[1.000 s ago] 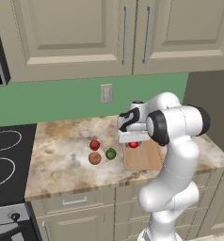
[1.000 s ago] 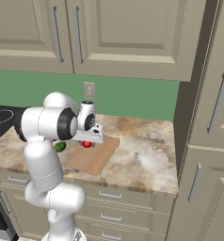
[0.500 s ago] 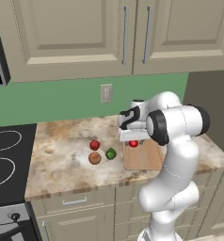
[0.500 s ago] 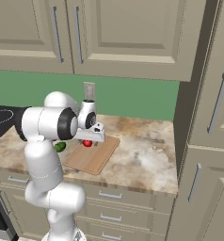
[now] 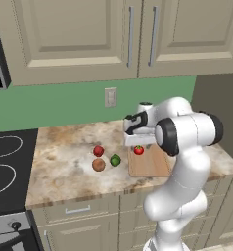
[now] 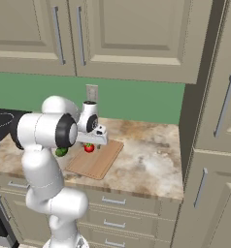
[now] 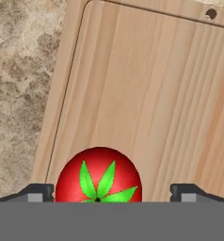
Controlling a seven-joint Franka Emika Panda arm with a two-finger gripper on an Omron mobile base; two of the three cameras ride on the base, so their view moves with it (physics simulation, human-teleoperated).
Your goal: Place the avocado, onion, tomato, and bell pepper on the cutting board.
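Now my pincer (image 7: 112, 192) hangs just over the flat light-wood cutting board (image 5: 150, 164) with its jaws spread wide, and the bright-red round tomato with its green leafy top (image 7: 99, 175) sits between the tips with clear board showing only on the right side of it, so I judge it released rather than gripped. In the hand view the tomato lies on the wood near the board's raised rim, with the mottled stone worktop (image 7: 20, 84) beyond that edge; in the left base view it rests toward the far left part of the board (image 5: 138, 150), right below my hand. So the tomato step looks finished, and three items are left. They sit together on the worktop just left of the board: the deep-red lumpy bell pepper (image 5: 98, 150) farthest back, the brown-orange papery onion (image 5: 99, 164) in front of it, and the dark-green rounded avocado (image 5: 115, 160) nearest the board. The next move, as I see it, calls for lifting straight up clear of the tomato so I do not nudge it, then swinging left and coming down over one of the three, probably the avocado since it is closest. They lie close to one another, so my open jaws need to straddle just one without knocking its neighbours.
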